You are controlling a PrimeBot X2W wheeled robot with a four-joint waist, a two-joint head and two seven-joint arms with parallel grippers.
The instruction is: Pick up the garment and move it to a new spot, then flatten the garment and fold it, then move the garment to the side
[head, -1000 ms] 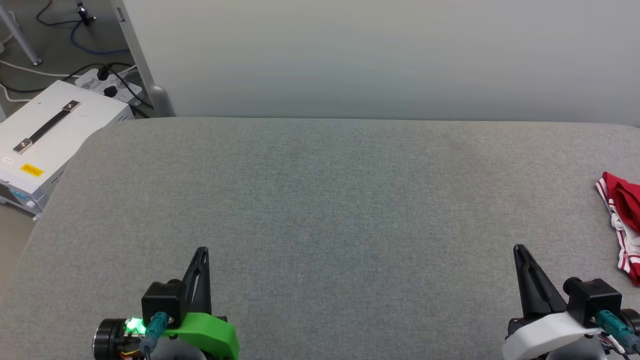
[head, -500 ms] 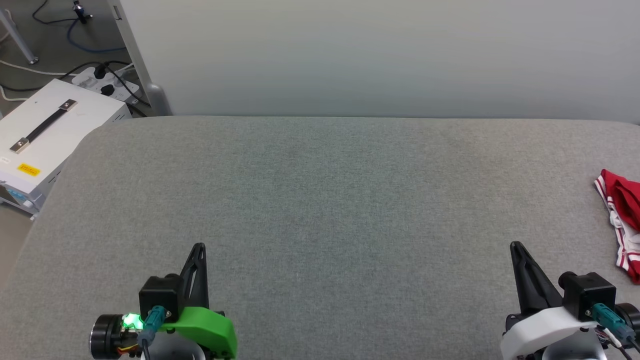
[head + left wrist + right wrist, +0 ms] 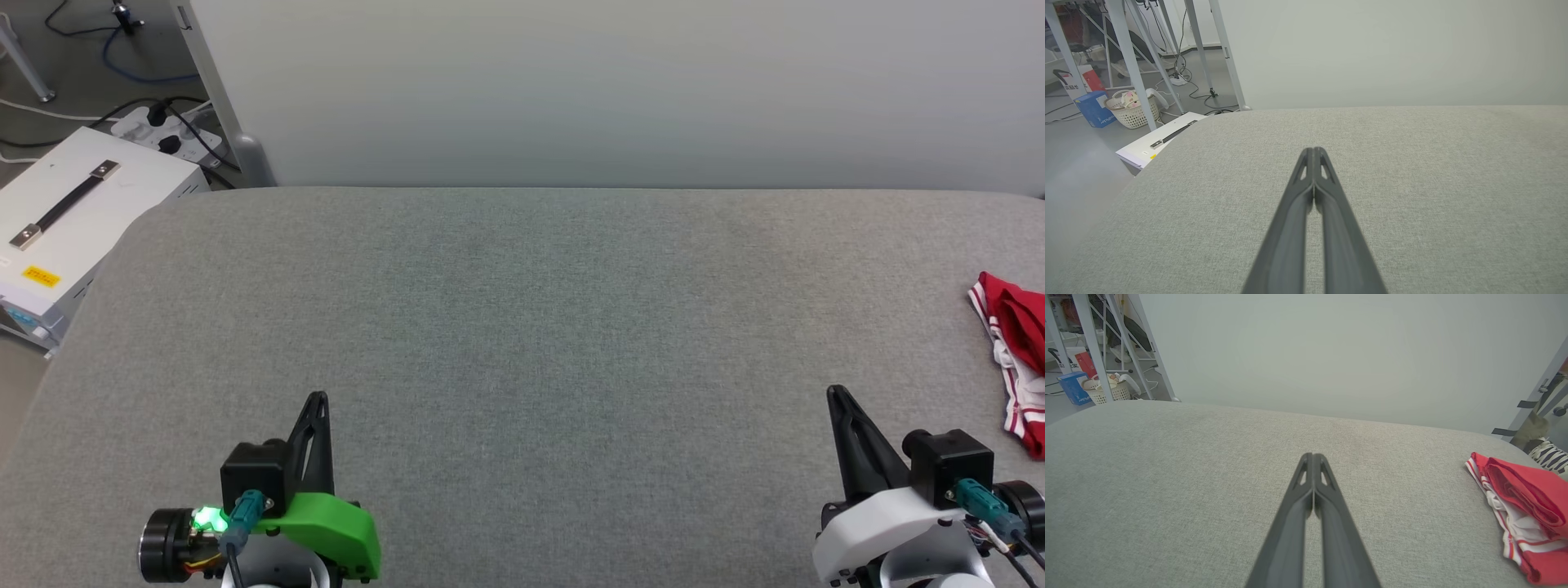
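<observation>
Garment point(image 3: 1523, 514) folded, well right of closed right pincer point(image 3: 1312, 457)

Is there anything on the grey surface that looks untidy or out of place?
No: the red and white jersey garment lies folded in a stack near the right end of the grey fabric surface, not spread flat. Nothing stands out.
</observation>
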